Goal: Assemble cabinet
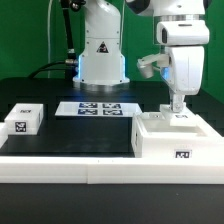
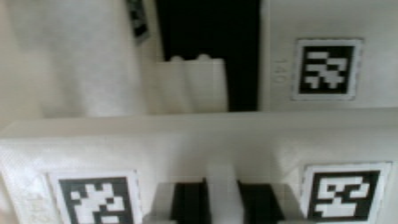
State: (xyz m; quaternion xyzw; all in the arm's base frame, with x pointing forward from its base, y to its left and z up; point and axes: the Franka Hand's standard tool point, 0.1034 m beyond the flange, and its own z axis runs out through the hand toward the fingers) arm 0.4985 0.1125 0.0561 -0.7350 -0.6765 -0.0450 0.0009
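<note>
The cabinet [image 1: 172, 136] is a large white box with black-and-white tags. It stands on the black table at the exterior view's right, close to the front rail. My gripper [image 1: 178, 107] reaches straight down onto its top. In the wrist view the cabinet [image 2: 89, 95] fills the picture, with white walls, a dark slot and tags. My gripper [image 2: 221, 203] has two dark fingers [image 2: 182, 205] standing close together with a thin white strip of the cabinet between them. A tag sits on each side of them.
A small white tagged block [image 1: 22, 120] lies at the exterior view's left. The marker board [image 1: 95, 108] lies flat in front of the robot base [image 1: 102, 60]. A long low white rail [image 1: 70, 165] edges the table's front.
</note>
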